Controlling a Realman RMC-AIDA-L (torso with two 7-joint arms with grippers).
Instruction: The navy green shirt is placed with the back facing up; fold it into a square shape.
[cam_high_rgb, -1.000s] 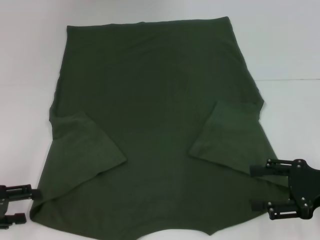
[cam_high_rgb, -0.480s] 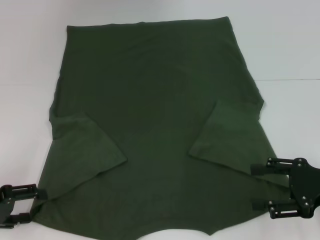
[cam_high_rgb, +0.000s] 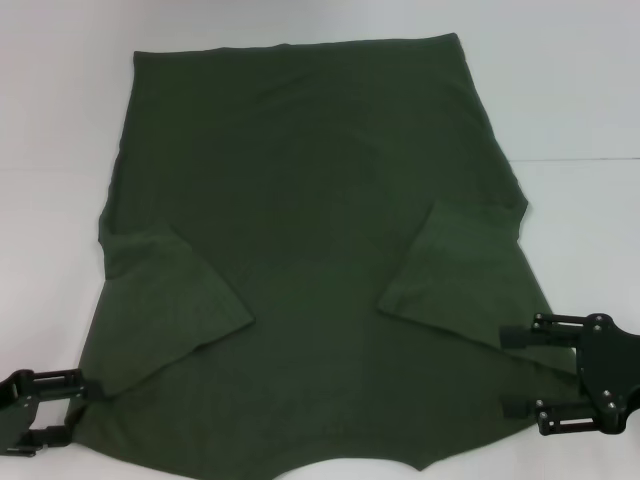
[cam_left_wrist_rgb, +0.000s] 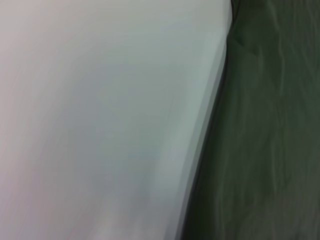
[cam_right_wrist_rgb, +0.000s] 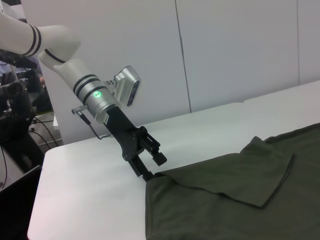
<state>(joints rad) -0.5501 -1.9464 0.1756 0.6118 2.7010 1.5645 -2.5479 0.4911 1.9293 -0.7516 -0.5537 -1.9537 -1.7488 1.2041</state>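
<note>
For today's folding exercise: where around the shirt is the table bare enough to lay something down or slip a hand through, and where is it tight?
Bare table lies beside the shirt on the robot's left, on its right, and in a strip beyond the far hem. Tight spots are the near corners: the left gripper sits at the left shoulder edge, and the right gripper sits open over the right shoulder.

- Left gripper (cam_high_rgb: 88, 411): low at the near left, arm angled steeply down, fingers spread apart, pointing inward.
- Right gripper (cam_high_rgb: 508, 372): raised at the near right, fingers spread wide, pointing inward.
</note>
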